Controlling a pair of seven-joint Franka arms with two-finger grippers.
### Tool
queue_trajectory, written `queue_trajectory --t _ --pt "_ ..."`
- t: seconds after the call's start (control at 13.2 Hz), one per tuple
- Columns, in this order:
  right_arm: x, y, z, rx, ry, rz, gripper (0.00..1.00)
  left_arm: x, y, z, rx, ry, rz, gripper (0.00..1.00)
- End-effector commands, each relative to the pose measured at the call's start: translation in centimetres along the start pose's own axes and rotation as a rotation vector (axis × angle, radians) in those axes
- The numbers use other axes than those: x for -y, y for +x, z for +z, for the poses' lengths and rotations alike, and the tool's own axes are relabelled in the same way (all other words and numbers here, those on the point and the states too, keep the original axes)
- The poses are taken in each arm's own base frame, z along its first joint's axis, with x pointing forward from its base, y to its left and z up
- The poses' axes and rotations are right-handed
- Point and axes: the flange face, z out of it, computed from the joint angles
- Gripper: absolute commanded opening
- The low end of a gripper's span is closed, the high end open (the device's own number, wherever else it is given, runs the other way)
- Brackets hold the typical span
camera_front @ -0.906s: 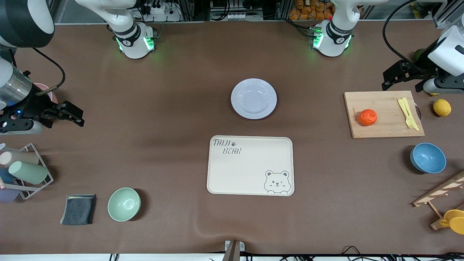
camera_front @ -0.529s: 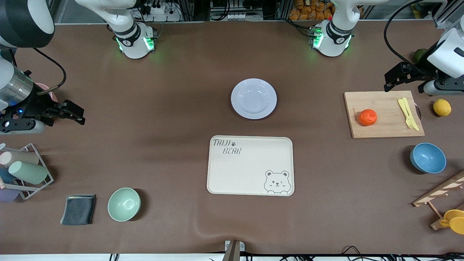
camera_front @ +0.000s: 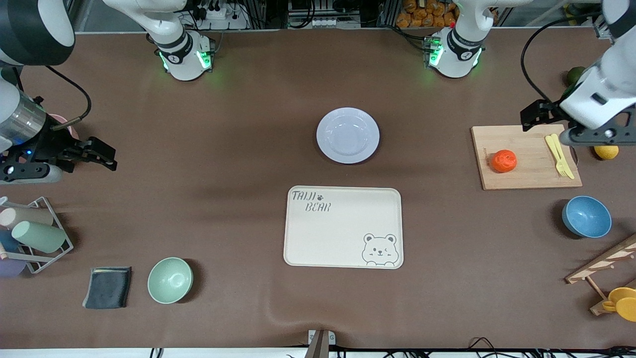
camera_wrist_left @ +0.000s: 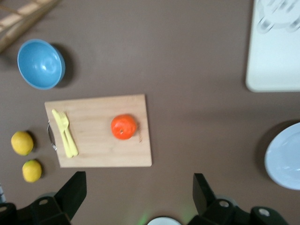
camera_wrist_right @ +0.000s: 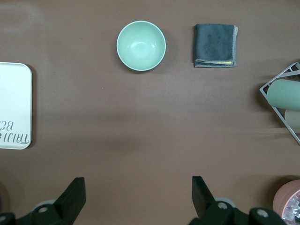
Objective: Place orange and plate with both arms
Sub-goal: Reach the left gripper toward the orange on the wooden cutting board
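The orange (camera_front: 504,160) lies on a wooden cutting board (camera_front: 526,169) toward the left arm's end of the table; it also shows in the left wrist view (camera_wrist_left: 124,127). The white plate (camera_front: 348,135) sits empty mid-table, with its edge in the left wrist view (camera_wrist_left: 286,157). My left gripper (camera_front: 539,117) is open and empty, up in the air over the board's edge toward the robot bases, apart from the orange; it shows wide open in its wrist view (camera_wrist_left: 138,185). My right gripper (camera_front: 104,156) is open and empty, over bare table at the right arm's end (camera_wrist_right: 138,185).
A cream tray (camera_front: 298,248) lies nearer the camera than the plate. A yellow fork (camera_front: 559,155) is on the board. Lemon (camera_front: 606,152), blue bowl (camera_front: 586,216) and wooden rack (camera_front: 603,263) are nearby. Green bowl (camera_front: 170,280), grey cloth (camera_front: 107,287) and cup rack (camera_front: 37,233) sit toward the right arm's end.
My left arm has swung in over the cutting board's end, covering part of the lemon. The right gripper has barely moved. Orange and plate have not moved.
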Motion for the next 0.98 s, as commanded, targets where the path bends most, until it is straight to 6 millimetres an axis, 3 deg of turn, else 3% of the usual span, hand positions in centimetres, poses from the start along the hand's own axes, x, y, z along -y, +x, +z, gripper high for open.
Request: queue_trajectory --t 0.0,0.15,0.38,0.45,0.91 --pt "0.2 0.2 -0.1 0.01 0.003 -0.001 1.0 0.3 -0.1 1.7 0.03 0.03 0.011 1.0" --pt "-0.6 0.3 0.0 0.014 0.019 0.015 1.0 1.1 1.1 5.0 0.102 0.031 -0.045 1.0" --pt "-2.0 0.4 0.3 0.026 0.031 0.03 1.0 1.7 1.2 8.8 0.122 0.036 -0.084 1.0" --pt "-2.2 0.4 0.3 0.025 0.031 0.032 1.0 2.9 1.0 10.1 0.128 0.031 -0.106 1.0" --pt "-2.5 0.5 0.9 0.036 0.024 0.034 1.0 5.1 -0.5 18.1 0.113 0.011 -0.147 1.0"
